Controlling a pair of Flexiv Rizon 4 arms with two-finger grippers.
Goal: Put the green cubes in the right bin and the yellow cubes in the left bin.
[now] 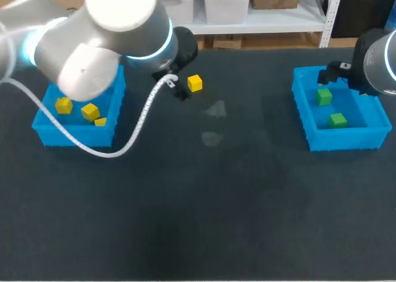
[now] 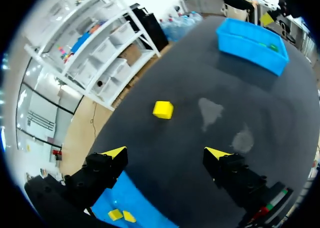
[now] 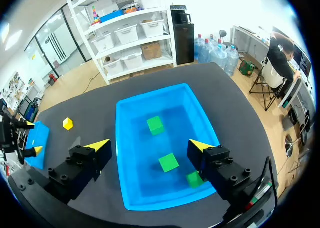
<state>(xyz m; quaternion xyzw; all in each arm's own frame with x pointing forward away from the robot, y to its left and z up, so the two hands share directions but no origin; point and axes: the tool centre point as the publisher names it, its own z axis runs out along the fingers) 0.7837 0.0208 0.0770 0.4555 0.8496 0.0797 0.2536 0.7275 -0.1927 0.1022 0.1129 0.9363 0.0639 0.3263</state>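
1. The left arm [image 1: 93,41] is entering from the upper left of the head view. Its left gripper [image 2: 166,153] is hanging released, with the yellow-tipped fingers spread wide and nothing between them.
2. The loose yellow cube [image 2: 163,109] is lying on the dark table [image 1: 198,220]. It is ahead of the left gripper, roughly in line with the gap between the fingers and apart from both tips. In the head view this cube is sitting at upper centre, just right of the gripper's black body.
3. The left bin [image 1: 62,135] is standing at the left of the head view, partly under the left arm. Three yellow cubes [image 1: 90,111] are resting inside it. In the left wrist view the bin is lying under and behind the gripper.
4. The right arm [image 1: 377,59] is entering at the upper right edge of the head view. Its right gripper [image 3: 150,145] is hovering released and empty over the right bin [image 3: 142,178].
5. Three green cubes are lying on the right bin's floor:
   - The first green cube [image 3: 155,125] is lying ahead of the right gripper.
   - The second green cube [image 3: 169,162] is lying below the gap between the fingers.
   - The third green cube [image 3: 195,179] is lying close beside one finger's black body.
6. Two pale smudges [image 1: 213,124] are showing on the table at centre, between the bins.
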